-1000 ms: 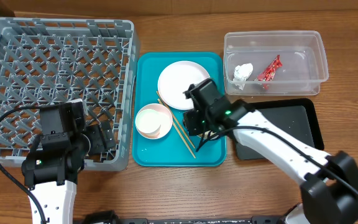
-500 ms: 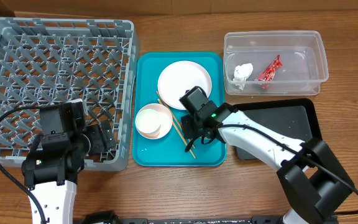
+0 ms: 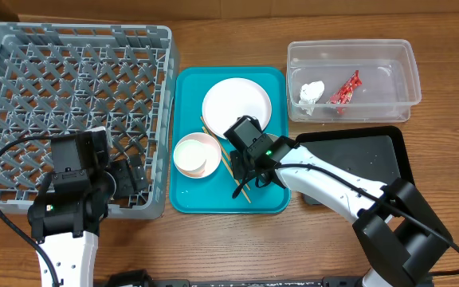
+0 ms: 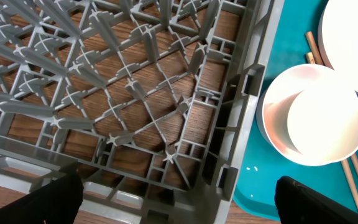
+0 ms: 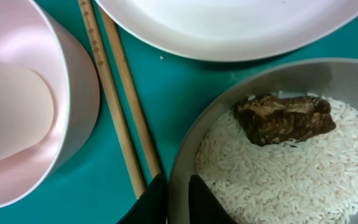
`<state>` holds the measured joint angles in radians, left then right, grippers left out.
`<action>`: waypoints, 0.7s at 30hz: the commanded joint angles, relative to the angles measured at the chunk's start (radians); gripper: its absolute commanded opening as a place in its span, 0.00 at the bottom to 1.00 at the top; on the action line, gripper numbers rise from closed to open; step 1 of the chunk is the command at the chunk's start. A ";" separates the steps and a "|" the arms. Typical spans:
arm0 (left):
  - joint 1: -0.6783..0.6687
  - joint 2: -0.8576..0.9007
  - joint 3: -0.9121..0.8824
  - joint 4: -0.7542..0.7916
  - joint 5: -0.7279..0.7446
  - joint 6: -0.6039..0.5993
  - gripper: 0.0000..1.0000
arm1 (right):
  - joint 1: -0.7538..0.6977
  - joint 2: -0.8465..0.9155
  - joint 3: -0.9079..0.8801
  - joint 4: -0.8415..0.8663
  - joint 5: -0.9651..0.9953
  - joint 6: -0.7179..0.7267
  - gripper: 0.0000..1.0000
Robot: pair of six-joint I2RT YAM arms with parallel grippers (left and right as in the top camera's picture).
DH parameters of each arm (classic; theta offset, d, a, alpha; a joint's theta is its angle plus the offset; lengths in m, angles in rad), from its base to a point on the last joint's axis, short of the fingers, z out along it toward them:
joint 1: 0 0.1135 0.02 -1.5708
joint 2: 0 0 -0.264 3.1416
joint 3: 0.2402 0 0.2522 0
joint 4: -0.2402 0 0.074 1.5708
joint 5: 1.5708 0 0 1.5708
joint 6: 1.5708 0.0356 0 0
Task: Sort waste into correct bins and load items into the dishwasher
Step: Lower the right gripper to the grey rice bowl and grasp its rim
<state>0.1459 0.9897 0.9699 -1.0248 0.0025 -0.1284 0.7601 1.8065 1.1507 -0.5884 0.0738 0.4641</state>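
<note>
My right gripper (image 5: 179, 199) is shut on the left rim of the grey-green bowl (image 5: 229, 118), one finger inside and one outside. The bowl holds white rice (image 5: 291, 180) and a brown food scrap (image 5: 284, 118). In the overhead view the right gripper (image 3: 249, 163) hides that bowl. The chopsticks (image 5: 114, 106) lie between it and the pale pink bowl (image 3: 196, 155), which holds the white cup (image 5: 11, 112). The white plate (image 3: 237, 102) lies behind. The tissue (image 3: 311, 92) and red wrapper (image 3: 344, 88) lie in the clear tub (image 3: 353, 52). My left gripper (image 4: 179, 205) is open over the dish rack's (image 3: 70, 96) near right corner.
The teal tray (image 3: 186, 199) carries the dishes between the rack and the bins. The black tray (image 3: 365, 155) lies right of it, partly under my right arm. Bare wooden table runs along the front edge.
My right gripper has moved down over the teal tray. The left arm has not moved.
</note>
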 commanded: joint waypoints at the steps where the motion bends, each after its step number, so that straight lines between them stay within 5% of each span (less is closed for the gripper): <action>1: 0.004 0.003 0.022 0.001 -0.002 -0.007 1.00 | 0.004 0.019 -0.006 -0.005 0.019 0.018 0.15; 21: 0.004 0.003 0.022 -0.003 -0.002 -0.007 1.00 | 0.004 0.043 -0.004 -0.007 0.019 0.031 0.04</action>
<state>0.1459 0.9897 0.9699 -1.0256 0.0029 -0.1284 0.7620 1.8244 1.1511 -0.5877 0.0933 0.4763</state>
